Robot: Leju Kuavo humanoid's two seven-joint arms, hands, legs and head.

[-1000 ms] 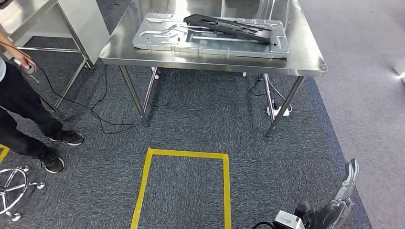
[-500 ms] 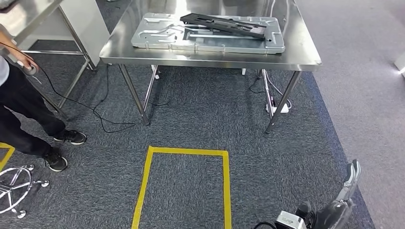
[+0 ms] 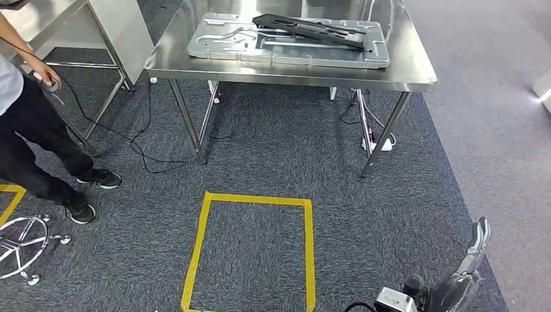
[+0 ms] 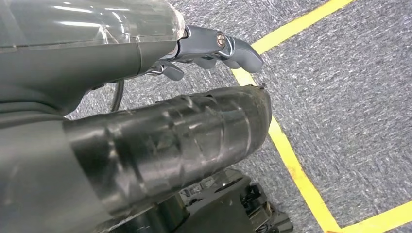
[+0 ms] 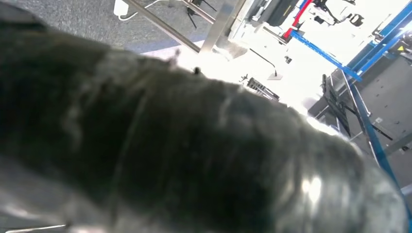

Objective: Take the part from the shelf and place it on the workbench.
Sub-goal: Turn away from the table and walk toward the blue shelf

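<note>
Right hand (image 3: 473, 257) held raised above the carpet, grasp unclear, left hand (image 4: 214, 48) empty with fingers loosely curled, black part (image 3: 308, 29) lying on silver tray (image 3: 214, 47) on steel worktop (image 3: 416, 75), person (image 3: 26, 123) standing at left

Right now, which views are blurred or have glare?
Head view: sharp; the steel table reflects light softly. Left wrist view: the left hand is clear. Right wrist view: a blurred dark cover close up, background overexposed white.

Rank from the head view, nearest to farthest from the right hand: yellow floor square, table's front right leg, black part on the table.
From the right hand:
1. Yellow floor square, to its left on the carpet.
2. Table's front right leg, ahead.
3. Black part, up on the metal panel.
</note>
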